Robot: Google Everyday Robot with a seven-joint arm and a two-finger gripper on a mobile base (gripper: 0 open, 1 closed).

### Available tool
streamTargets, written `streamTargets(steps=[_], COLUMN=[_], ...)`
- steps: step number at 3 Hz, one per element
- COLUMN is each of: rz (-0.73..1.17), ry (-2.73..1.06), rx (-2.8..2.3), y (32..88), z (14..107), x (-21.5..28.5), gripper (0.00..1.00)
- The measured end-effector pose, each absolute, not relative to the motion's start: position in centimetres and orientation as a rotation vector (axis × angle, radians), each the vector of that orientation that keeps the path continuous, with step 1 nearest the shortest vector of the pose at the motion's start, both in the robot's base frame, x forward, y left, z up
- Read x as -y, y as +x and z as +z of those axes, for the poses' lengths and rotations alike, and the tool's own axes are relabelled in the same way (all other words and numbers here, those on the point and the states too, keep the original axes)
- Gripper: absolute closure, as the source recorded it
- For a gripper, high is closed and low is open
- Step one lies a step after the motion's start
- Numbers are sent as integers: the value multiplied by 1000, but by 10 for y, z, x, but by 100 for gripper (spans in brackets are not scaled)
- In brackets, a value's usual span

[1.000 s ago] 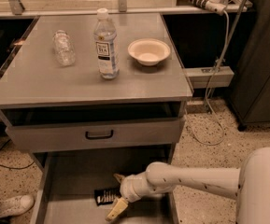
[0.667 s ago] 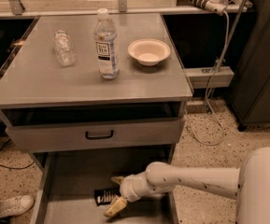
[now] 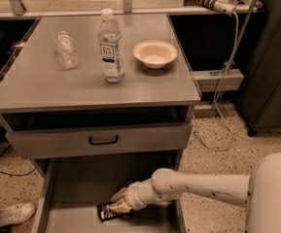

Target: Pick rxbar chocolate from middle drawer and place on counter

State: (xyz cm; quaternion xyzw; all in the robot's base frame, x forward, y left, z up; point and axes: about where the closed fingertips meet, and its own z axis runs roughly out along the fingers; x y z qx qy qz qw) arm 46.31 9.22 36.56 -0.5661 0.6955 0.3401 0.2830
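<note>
Scarcely anything had moved: the gripper (image 3: 116, 205) stayed down at the rxbar chocolate (image 3: 105, 211) in the middle drawer (image 3: 77, 183); its hold could not be told, and lifting remained.

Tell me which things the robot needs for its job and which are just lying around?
For the job: the rxbar chocolate, lying in the middle drawer; the gripper, down in that drawer at the bar; the counter.
Just lying about: the upright water bottle, the bottle on its side, the white bowl, all on the counter.

Upright water bottle (image 3: 110, 45), white bowl (image 3: 155, 54), perhaps an empty bottle (image 3: 66, 49) lying flat.
</note>
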Motion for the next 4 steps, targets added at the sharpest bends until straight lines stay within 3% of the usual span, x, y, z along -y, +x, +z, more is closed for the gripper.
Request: streamTargets(steps=[1,2,4], rz=[911,911,880], ry=[-1516,-1516,-1513], rx=[-1862,-1862,-1849], y=[463,463,467], z=[366,366,388], x=[-92,-92,-97], gripper=[89,100,100])
